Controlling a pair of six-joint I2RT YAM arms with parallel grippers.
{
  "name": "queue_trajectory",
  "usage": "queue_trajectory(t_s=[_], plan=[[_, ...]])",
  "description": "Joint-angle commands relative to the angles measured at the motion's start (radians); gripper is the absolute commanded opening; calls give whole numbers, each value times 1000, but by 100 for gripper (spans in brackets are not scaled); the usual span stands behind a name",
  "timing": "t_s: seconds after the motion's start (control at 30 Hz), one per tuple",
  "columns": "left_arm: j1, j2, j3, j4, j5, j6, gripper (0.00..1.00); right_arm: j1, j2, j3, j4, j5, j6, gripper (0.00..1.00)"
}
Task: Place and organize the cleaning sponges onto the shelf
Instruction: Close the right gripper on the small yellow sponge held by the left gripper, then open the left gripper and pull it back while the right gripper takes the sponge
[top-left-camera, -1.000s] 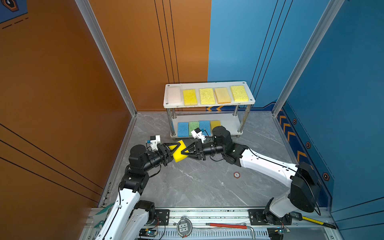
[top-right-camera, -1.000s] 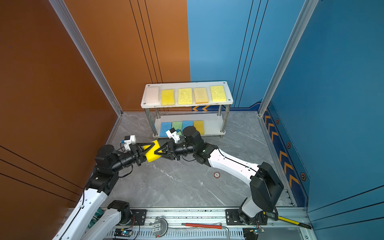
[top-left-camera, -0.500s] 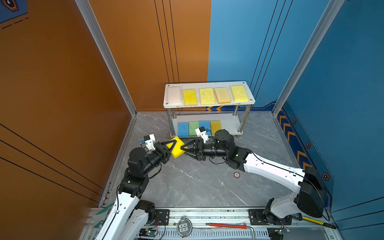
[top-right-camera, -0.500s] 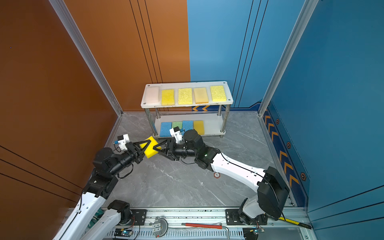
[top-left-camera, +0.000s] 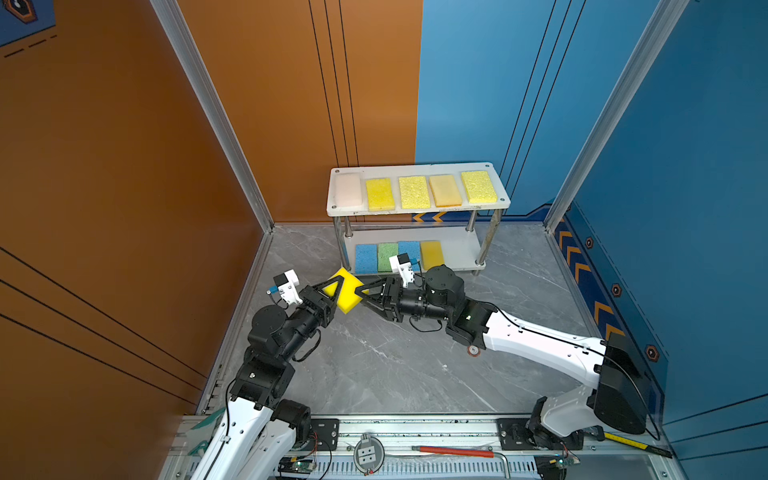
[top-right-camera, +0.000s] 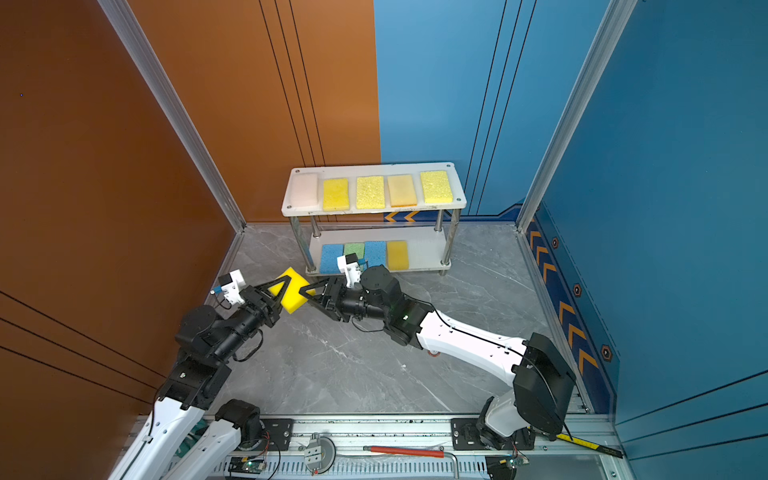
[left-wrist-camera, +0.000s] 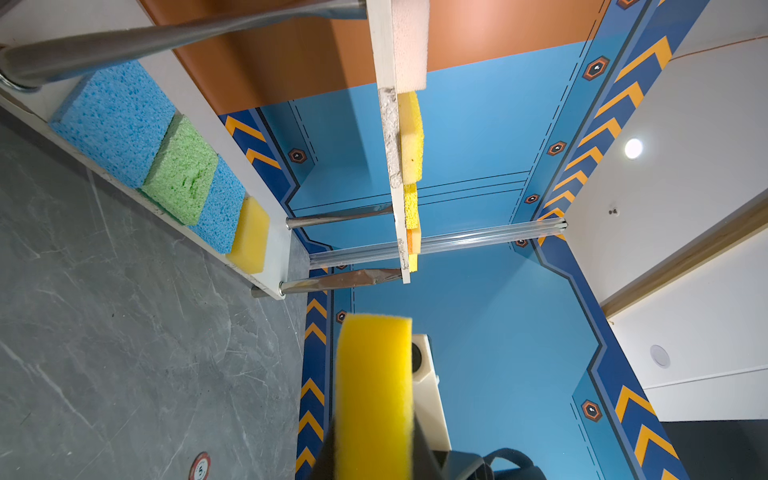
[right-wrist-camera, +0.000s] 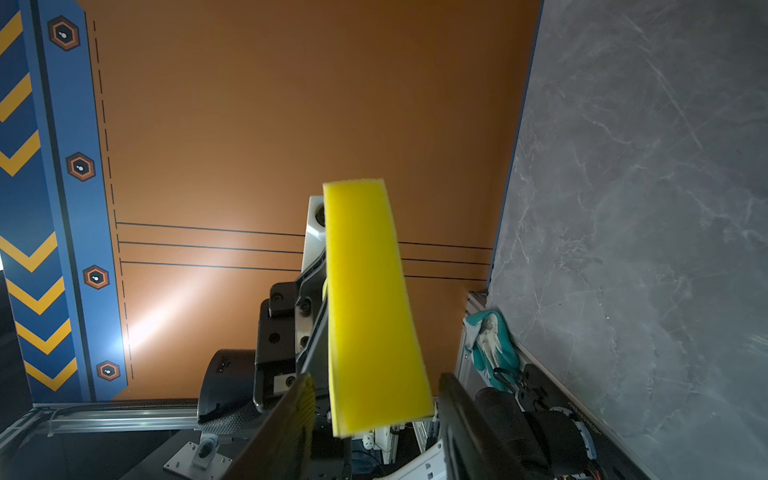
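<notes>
A bright yellow sponge (top-left-camera: 347, 293) (top-right-camera: 293, 297) hangs edge-up above the floor, left of the shelf's front. My left gripper (top-left-camera: 337, 293) (left-wrist-camera: 374, 449) is shut on it (left-wrist-camera: 374, 395). My right gripper (top-left-camera: 363, 296) (right-wrist-camera: 374, 378) faces it, open; its jaws stand either side of the sponge's near end (right-wrist-camera: 370, 311) with gaps. The shelf (top-left-camera: 415, 211) carries a pale pink sponge (top-left-camera: 348, 189) and several yellow or orange sponges (top-left-camera: 414, 192) on top. A blue (top-left-camera: 365, 257), a green (top-left-camera: 387, 255), another blue (top-left-camera: 409, 249) and a yellow sponge (top-left-camera: 431, 253) lie on the lower board (top-left-camera: 457, 251).
The orange wall (top-left-camera: 124, 208) stands close on the left and the blue wall (top-left-camera: 685, 208) on the right. A green-and-white glove (right-wrist-camera: 490, 340) lies on the front rail beside my left arm's base. A red-handled tool (top-left-camera: 453, 451) lies on the front rail. A small red round marker (top-left-camera: 473, 350) is on the floor.
Both grippers met at the yellow sponge a second ago. My right gripper has opened off it, my left has tightened on it, and the sponge has shifted left and toward the shelf.
</notes>
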Motion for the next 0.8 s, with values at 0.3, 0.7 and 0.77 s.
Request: queue_trajectory(t_s=[0.3, 0.7, 0.77], plan=[[-10, -23, -19, -4, -30, 10, 13, 42, 61, 20, 88, 54, 38, 37], [19, -24, -6, -60, -6, 20, 34, 32, 71, 29, 97, 58, 41, 27], [32, -27, 4, -99, 11, 32, 40, 25, 59, 11, 94, 67, 39, 23]])
